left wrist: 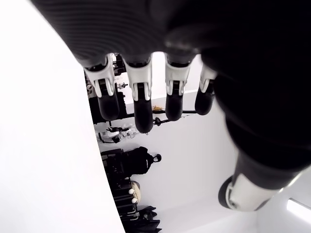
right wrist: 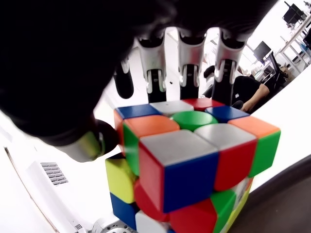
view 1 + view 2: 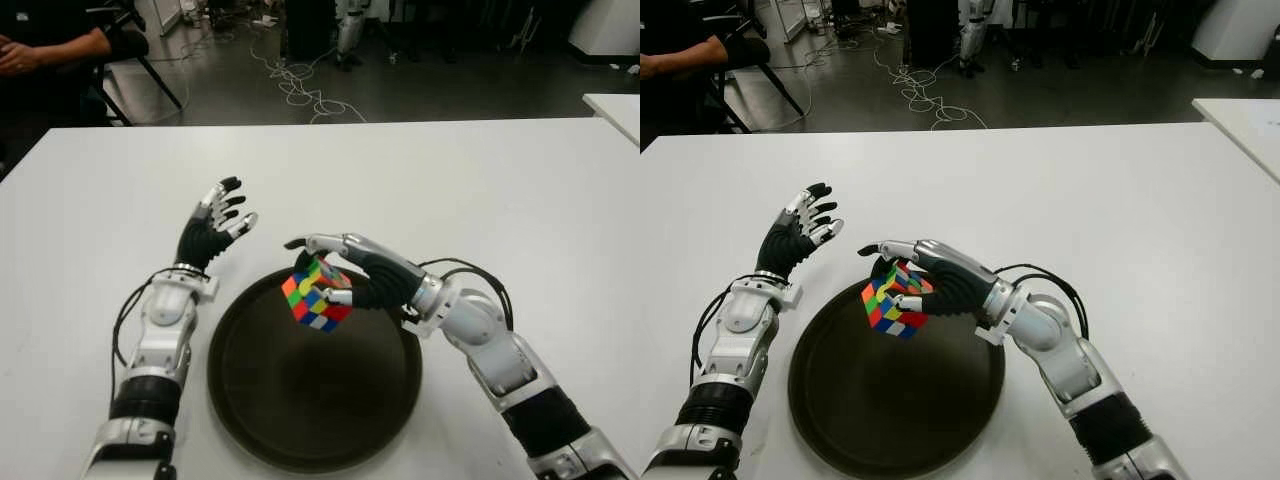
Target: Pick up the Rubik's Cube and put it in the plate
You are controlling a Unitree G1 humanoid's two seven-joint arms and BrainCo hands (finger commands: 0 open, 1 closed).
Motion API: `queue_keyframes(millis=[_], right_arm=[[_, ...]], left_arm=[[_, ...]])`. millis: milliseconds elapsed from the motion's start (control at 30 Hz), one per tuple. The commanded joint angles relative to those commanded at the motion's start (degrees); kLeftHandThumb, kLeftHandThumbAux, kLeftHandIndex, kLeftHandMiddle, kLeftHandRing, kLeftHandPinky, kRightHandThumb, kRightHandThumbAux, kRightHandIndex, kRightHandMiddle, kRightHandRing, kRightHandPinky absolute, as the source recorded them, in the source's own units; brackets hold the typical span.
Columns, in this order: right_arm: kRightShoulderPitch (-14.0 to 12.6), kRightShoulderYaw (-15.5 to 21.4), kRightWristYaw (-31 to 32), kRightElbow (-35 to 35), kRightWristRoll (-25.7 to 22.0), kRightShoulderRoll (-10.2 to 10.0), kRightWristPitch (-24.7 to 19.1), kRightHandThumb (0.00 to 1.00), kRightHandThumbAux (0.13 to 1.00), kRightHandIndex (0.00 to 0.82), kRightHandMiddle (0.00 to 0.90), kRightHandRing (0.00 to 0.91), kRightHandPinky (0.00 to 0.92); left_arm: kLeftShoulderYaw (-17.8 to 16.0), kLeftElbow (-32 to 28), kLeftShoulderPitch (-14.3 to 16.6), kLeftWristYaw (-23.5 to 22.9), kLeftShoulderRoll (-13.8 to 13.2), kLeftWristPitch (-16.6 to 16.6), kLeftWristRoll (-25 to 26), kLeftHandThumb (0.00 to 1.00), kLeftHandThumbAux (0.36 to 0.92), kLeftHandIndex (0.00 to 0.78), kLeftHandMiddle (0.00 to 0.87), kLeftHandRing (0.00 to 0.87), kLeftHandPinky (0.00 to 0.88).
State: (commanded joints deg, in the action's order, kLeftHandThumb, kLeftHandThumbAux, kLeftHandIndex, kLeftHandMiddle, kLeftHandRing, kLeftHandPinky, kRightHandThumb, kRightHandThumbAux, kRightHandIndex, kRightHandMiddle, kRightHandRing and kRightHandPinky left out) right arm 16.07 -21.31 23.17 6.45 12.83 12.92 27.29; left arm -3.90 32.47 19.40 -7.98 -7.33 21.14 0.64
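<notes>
Carrying Rubik's Cube (image 3: pixel 316 296) in right hand (image 3: pixel 352 274), fingers clamped round it, over plate (image 3: pixel 250 400) far rim. Next: lower, release. Left hand (image 3: pixel 213 230) idle, fingers spread, beside plate's left.

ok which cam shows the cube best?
Right wrist view: the Rubik's Cube fills it, held in the right hand. Both eye views show it small over the plate. Left wrist view lacks it.

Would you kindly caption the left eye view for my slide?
Right hand holds the Rubik's Cube over the plate's far rim; left hand open beside it.
</notes>
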Motion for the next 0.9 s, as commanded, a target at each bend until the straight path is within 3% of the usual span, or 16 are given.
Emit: queue_keyframes(millis=[500,900], right_arm=[[2.68,-0.86,-1.70,5.92,3.46,-1.09,1.88,1.000,0.637,0.186,0.507,0.433,0.348],[4.24,-1.62,-2.70,10.27,5.78,-1.56,3.18,1.000,0.636,0.171,0.499,0.445,0.387]], left_arm=[[-0.24,0.26,0.08,-0.54,0.07,-0.17,0.77,0.175,0.723,0.079,0.129,0.132,0.129],[-0.55,1.79,0.56,-0.63,-0.24,0.03,0.92,0.155,0.725,0.070,0.126,0.129,0.122]])
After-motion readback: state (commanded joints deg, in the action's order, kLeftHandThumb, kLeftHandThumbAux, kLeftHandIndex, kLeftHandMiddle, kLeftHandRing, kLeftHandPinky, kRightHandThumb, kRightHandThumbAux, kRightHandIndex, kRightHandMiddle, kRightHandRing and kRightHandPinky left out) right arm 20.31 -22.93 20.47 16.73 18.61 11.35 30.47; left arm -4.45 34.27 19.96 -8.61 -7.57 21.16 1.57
